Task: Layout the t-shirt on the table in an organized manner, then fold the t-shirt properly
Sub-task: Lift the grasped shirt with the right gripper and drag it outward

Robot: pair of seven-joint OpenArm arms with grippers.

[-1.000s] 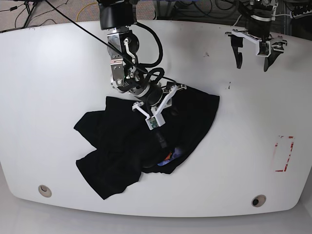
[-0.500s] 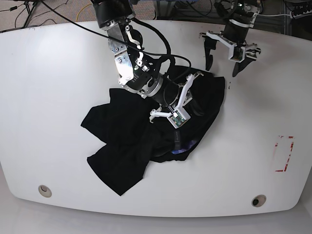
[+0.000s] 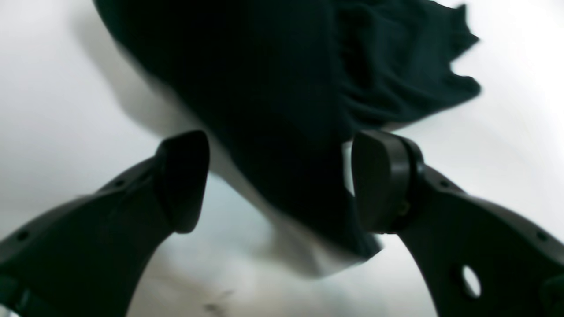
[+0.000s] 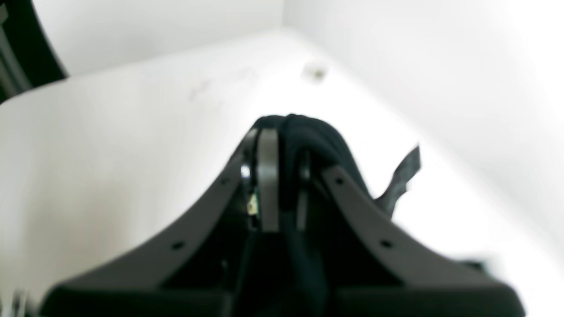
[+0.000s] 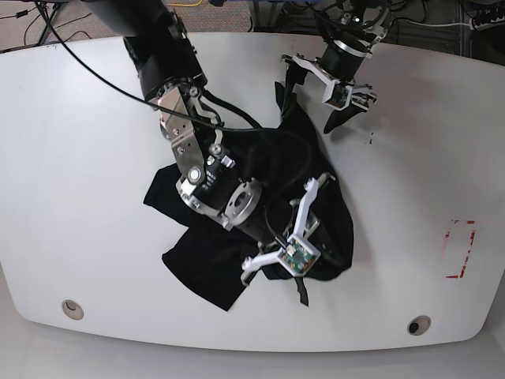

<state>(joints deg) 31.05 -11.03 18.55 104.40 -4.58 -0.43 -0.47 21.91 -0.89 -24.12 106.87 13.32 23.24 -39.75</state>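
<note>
Crumpled black cloth t-shirt (image 5: 237,205) lies mid glossy white tabletop (image 5: 71,158), stretched from far edge toward near edge. Right gripper (image 4: 282,145) clamped tight on black fabric bunch, near near edge. Left gripper (image 3: 277,180) jaws spread wide, straddling pointed shirt corner near far edge; nothing pinched. Red tape rectangle (image 5: 460,249) near right edge, well apart.
</note>
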